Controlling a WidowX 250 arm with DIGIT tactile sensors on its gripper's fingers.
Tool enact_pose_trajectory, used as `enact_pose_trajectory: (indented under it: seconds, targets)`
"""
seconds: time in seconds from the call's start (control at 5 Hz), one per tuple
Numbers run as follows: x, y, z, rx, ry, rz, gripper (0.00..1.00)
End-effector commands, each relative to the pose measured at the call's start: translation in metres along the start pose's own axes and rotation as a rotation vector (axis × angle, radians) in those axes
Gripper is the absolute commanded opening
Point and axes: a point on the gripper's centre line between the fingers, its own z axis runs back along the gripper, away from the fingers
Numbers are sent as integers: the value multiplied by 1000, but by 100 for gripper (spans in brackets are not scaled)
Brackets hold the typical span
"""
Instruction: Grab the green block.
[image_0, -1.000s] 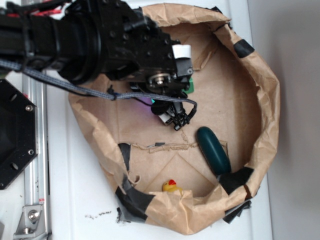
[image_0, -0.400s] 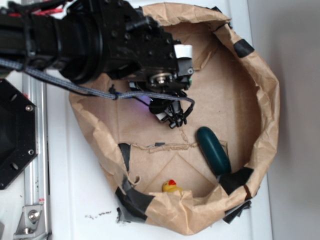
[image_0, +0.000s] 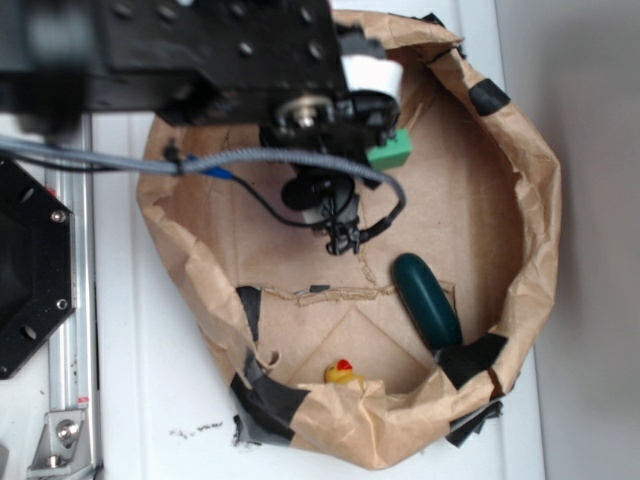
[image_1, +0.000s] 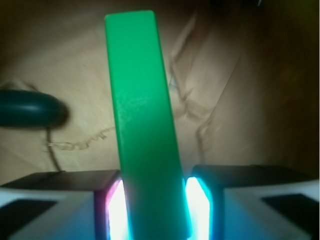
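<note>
The green block (image_1: 142, 125) is a flat bright green slab clamped between my two fingers. It sticks out ahead of them in the wrist view. In the exterior view only one end of the green block (image_0: 392, 150) shows past the black arm, lifted above the cardboard floor of the paper-walled bin (image_0: 535, 230). My gripper (image_1: 154, 210) is shut on the block, and the arm hides the fingers in the exterior view.
A dark teal oval object (image_0: 427, 300) lies at the bin's lower right and shows at the left in the wrist view (image_1: 30, 107). A small yellow duck with a red top (image_0: 343, 372) sits by the front wall. Crumpled brown paper walls ring the bin.
The arm has risen toward the camera and looms larger. The green block has come up with it and now shows further out to the right of the arm.
</note>
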Motion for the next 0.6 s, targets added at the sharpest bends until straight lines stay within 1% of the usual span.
enact_pose_trajectory:
  seconds: [0.0, 0.2, 0.4]
  targets:
    - [11, -15, 95, -54, -64, -70, 0]
    - [8, -23, 96, -70, -51, -125, 0]
    - [2, -31, 94, -68, -48, -127, 0]
